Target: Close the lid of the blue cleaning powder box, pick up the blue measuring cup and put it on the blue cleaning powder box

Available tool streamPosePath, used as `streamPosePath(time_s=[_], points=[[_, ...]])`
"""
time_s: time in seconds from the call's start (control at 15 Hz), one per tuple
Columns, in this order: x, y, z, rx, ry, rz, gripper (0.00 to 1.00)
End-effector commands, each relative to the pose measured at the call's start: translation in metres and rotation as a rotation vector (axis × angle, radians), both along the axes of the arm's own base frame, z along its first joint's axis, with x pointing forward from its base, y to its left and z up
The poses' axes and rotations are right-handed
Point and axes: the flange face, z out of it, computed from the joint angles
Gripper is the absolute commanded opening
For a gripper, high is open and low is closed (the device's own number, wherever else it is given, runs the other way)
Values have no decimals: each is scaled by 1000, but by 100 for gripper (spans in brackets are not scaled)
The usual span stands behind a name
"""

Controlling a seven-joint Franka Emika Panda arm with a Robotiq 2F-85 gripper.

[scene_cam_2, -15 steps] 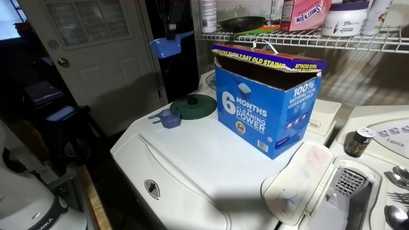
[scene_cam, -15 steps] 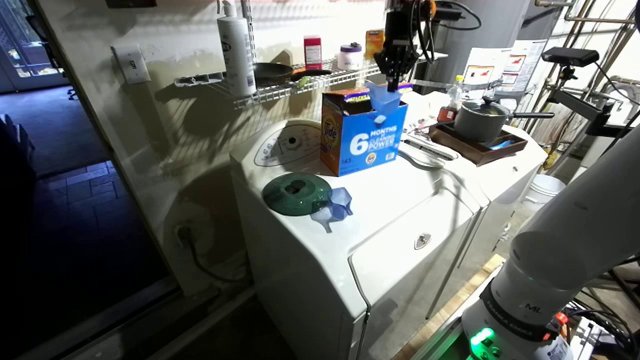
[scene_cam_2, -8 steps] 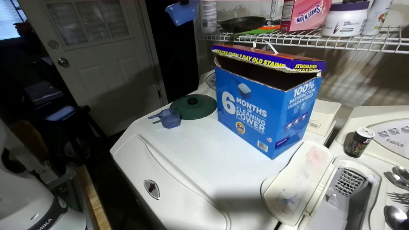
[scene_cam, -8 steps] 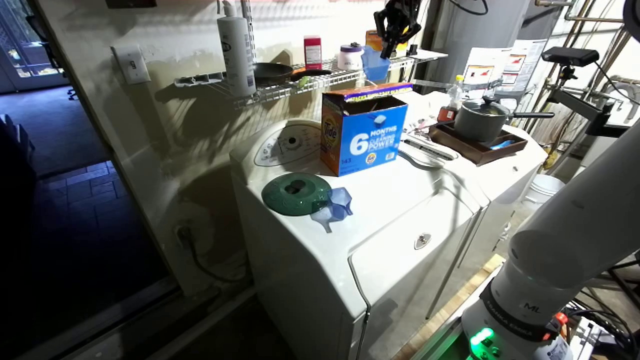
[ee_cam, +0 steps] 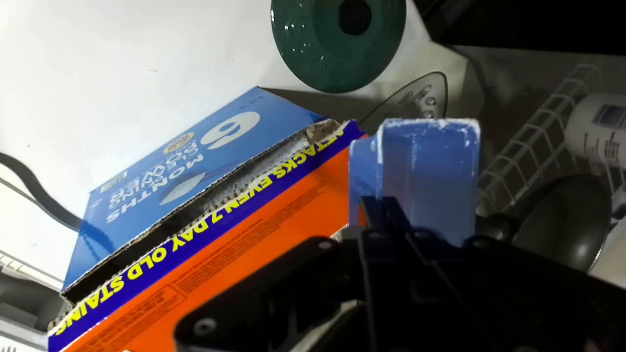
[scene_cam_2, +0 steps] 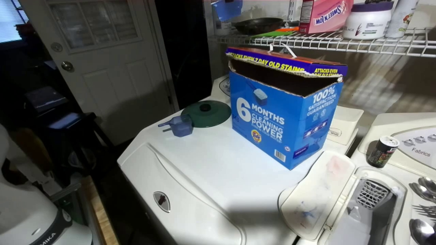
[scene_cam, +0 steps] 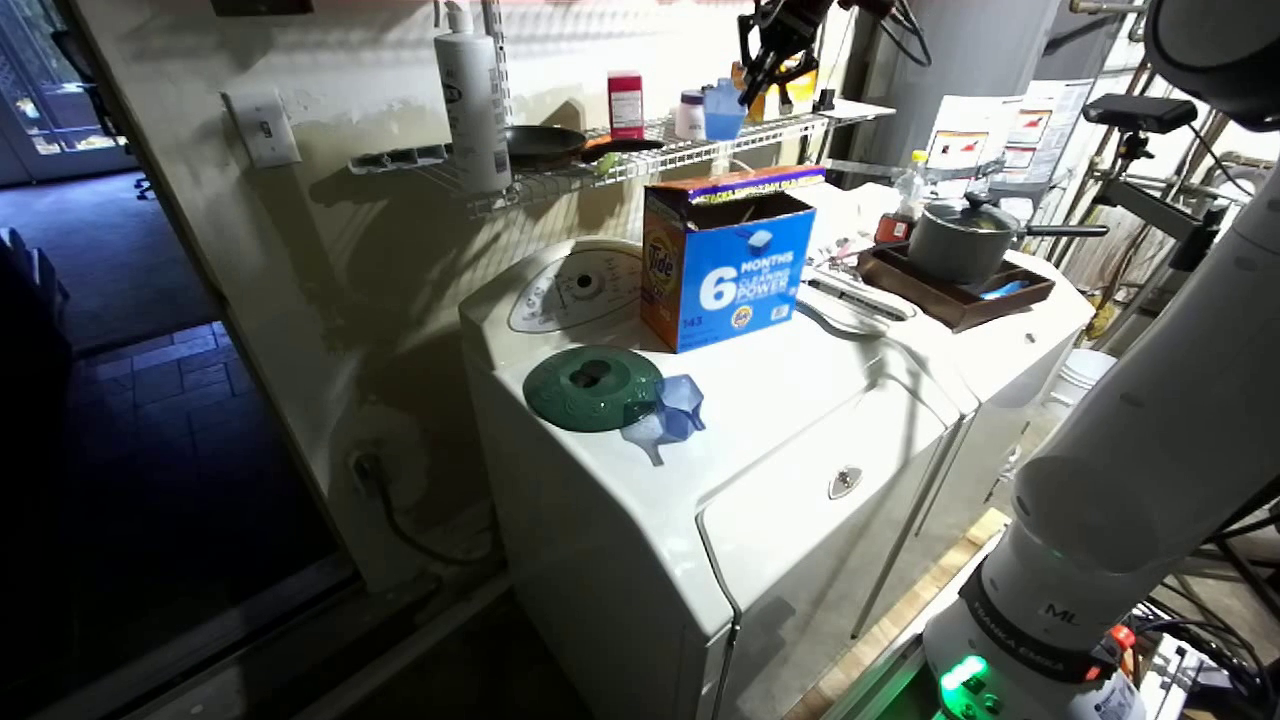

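While the white jointed arm [scene_cam: 1120,450] leans up out of view, its black two-fingered tool [ee_cam: 381,201] slants down from above, clamped on one translucent blue plastic measuring cup [ee_cam: 430,166], aloft and apart from the single blue cardboard carton [scene_cam_2: 269,115], whose one orange-and-purple lid [ee_cam: 254,225] stands ajar. A second translucent blue cup [scene_cam_2: 183,126] sits on the white counter [scene_cam_2: 204,160] beside one round green disc [scene_cam_2: 213,116].
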Motion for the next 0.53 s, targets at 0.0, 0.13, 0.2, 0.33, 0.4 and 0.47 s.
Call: streamPosePath(time_s=[0.0, 0.13, 0.2, 0.33, 0.4, 0.47], points=[[29, -18, -7, 77, -5, -137, 1], [40, -25, -14, 99, 12, -213, 1], [46, -27, -17, 105, 24, -257, 1], [53, -33, -25, 118, 59, -332, 1], [56, -36, -29, 126, 77, -370, 1], [58, -37, -31, 134, 92, -407, 1]])
